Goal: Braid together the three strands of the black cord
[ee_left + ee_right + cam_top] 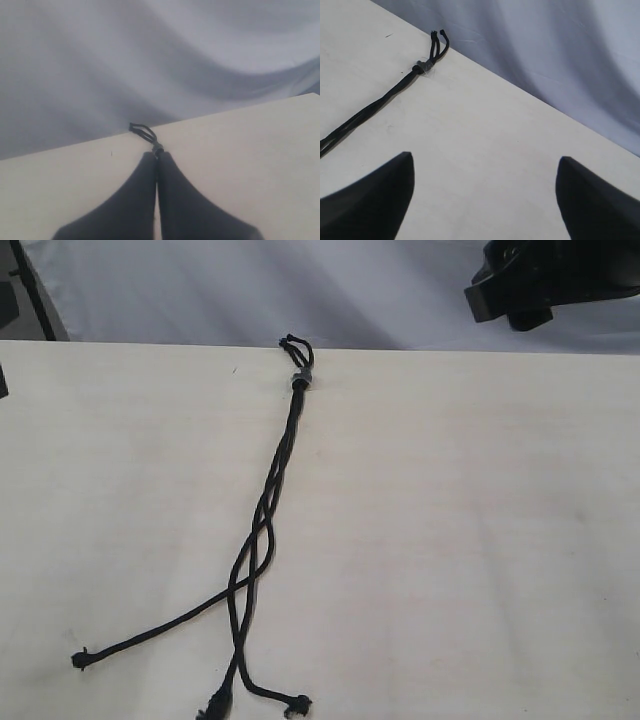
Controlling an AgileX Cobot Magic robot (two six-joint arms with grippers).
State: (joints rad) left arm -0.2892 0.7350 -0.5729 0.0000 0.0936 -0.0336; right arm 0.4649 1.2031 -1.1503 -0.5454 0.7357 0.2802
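- Near edge of table [480,540]: 3 knotted, frayed tips. One tip [80,658] lies out twd the near-left corner. 2nd tip [218,705] and 3rd tip [298,703] sit close together right at the near edge.
- The three strands [250,550] run from those tips up twd the far edge. They cross over each other loosely abt mid-table, then lie tight together.
- It is 1 black cord [283,445], flat on the table, a bit left of the middle.
- Near the far edge: 1 grey band [300,377] ties the 3 strands together. Short loops [296,344] poke out past it, right at the far edge.
- Left gripper [157,156]: fingers pressed together. Nothing is pinched. The band and loops show just past its tips, in line w/ it. The rest of the cord is hidden behind the fingers.
- Right gripper [485,159]: fingers spread wide, nothing between them, only bare table. The cord lies off to one side of it, well apart, not touching.
- Past the far edge: grey cloth [300,290].
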